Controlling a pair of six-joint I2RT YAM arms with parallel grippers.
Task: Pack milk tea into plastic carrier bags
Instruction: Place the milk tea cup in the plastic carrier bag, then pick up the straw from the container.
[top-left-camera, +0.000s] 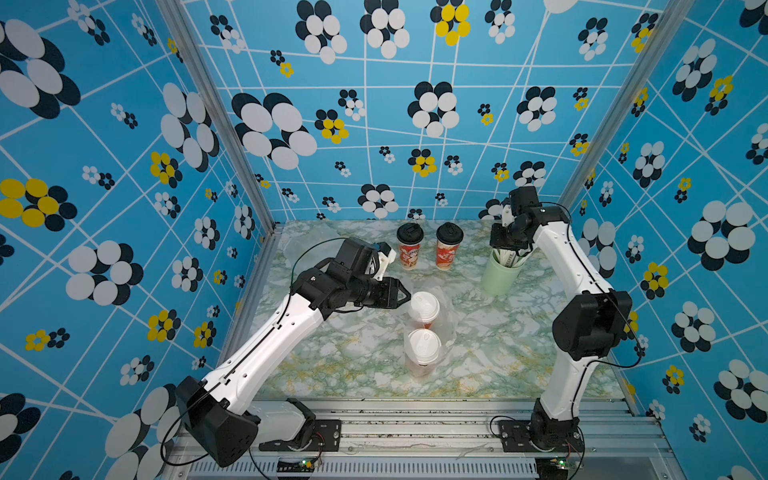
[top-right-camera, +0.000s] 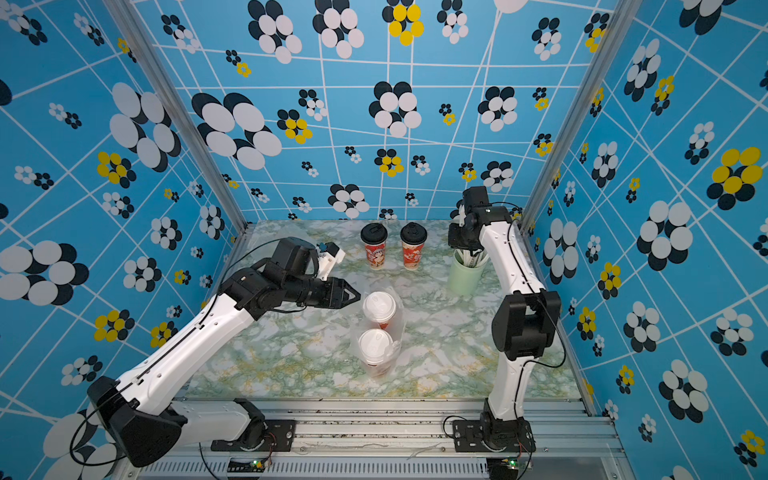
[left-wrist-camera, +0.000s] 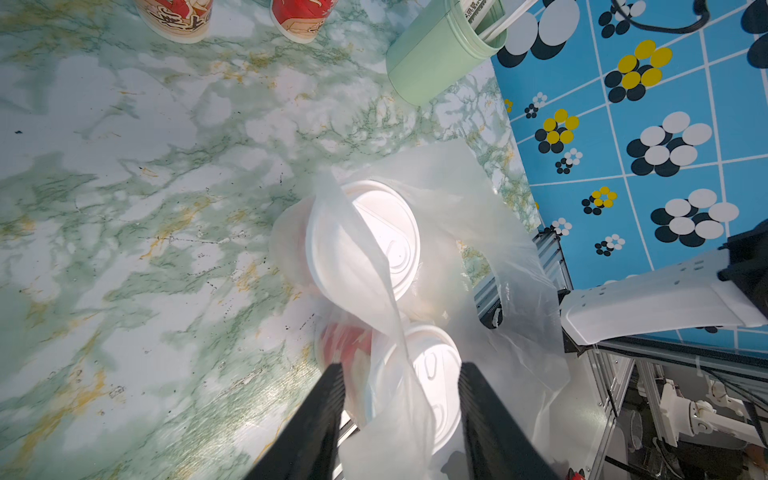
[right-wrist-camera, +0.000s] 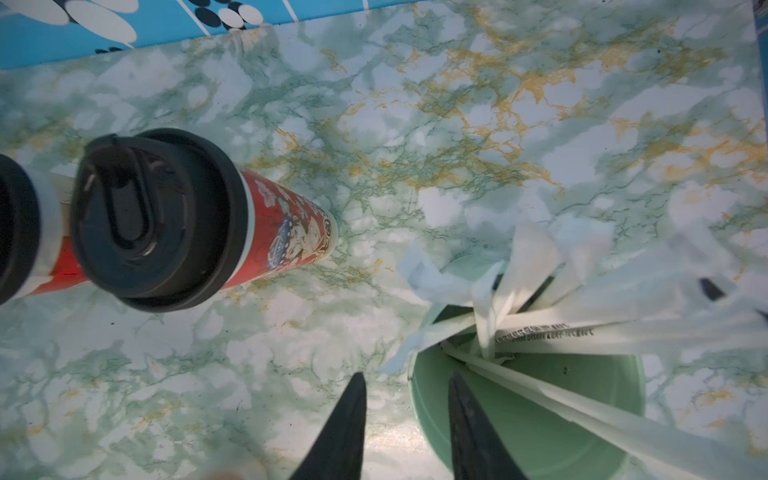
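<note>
We log left arm (top-left-camera: 266, 349) and right arm (top-left-camera: 561, 253): white shells, black joints, looping black cables, black mounts on rail (top-left-camera: 415, 415).

Up high: both top views hang over the near edge of the table (top-left-camera: 353, 365), tilted down toward the back wall (top-left-camera: 415, 124), far enough off to hold both arms and the whole tabletop, almost the same picture twice. The left wrist view peers close past the left fingers (left-wrist-camera: 324, 424) onto the white-lidded cups (left-wrist-camera: 395, 232), while the right wrist view drops tight past the right fingers (right-wrist-camera: 345, 432). They share the green cup (left-wrist-camera: 432, 62), upper centre for the left wrist, and that green cup (right-wrist-camera: 532, 440) fills the lower right for the right wrist.
</note>
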